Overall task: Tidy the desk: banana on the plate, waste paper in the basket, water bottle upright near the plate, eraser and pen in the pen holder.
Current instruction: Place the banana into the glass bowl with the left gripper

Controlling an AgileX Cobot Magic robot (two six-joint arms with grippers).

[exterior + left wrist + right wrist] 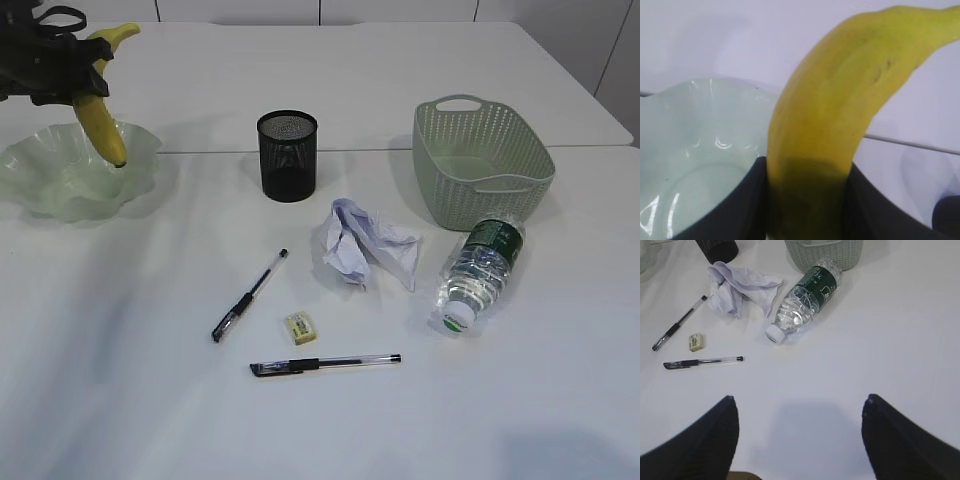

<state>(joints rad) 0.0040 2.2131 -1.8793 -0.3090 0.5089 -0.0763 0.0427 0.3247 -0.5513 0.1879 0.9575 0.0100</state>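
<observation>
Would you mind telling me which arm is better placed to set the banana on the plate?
Left. Its tool already grips the banana, whose lower tip hangs over the plate; the right tool is open and empty.

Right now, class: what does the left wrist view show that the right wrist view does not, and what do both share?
Only the left wrist view shows the banana clamped in the left gripper, over the plate. Only the right wrist view shows the waste paper, water bottle lying down, eraser, two pens and the open right gripper. Both share the white desk.
</observation>
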